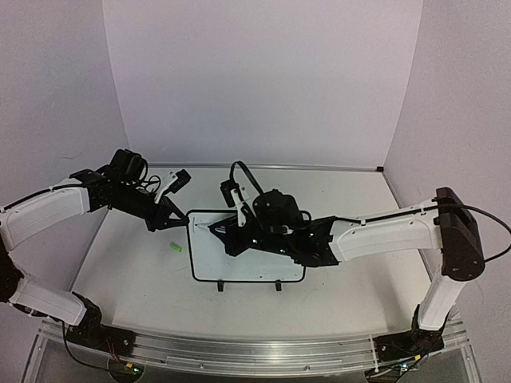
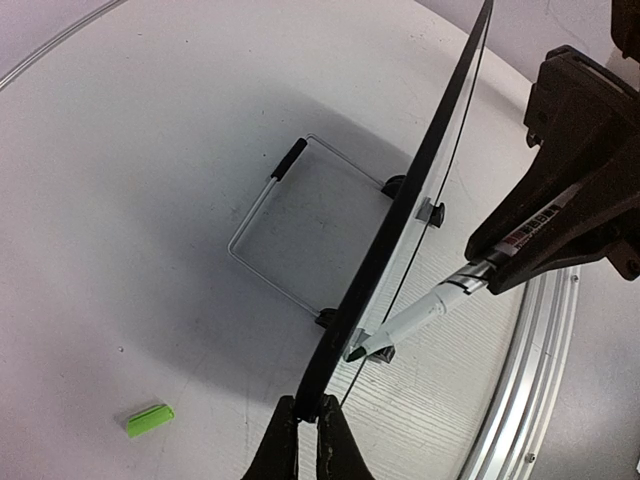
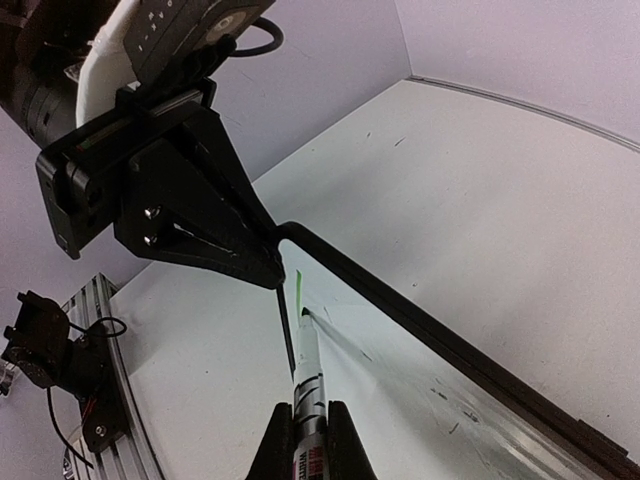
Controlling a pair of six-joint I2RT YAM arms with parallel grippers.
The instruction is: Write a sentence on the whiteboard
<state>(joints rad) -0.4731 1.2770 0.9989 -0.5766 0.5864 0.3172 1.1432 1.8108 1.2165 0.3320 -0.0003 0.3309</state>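
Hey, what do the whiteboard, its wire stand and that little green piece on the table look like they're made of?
The whiteboard has a smooth glossy white face that faintly mirrors the marker, so likely coated board or plastic. Its matte black rim is probably plastic. The wire stand is a thin bright bent rod, apparently metal, with one black sleeve, maybe rubber. The green piece is opaque and evenly coloured, probably plastic.

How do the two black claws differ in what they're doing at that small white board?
The left black two-finger gripper pinches the black-rimmed white whiteboard by its edge; the right black two-finger gripper clamps a white marker pen. The left gripper sits at the board's side, while the right gripper reaches over its face, pen tip pointed at it. Shared: both are shut on something.
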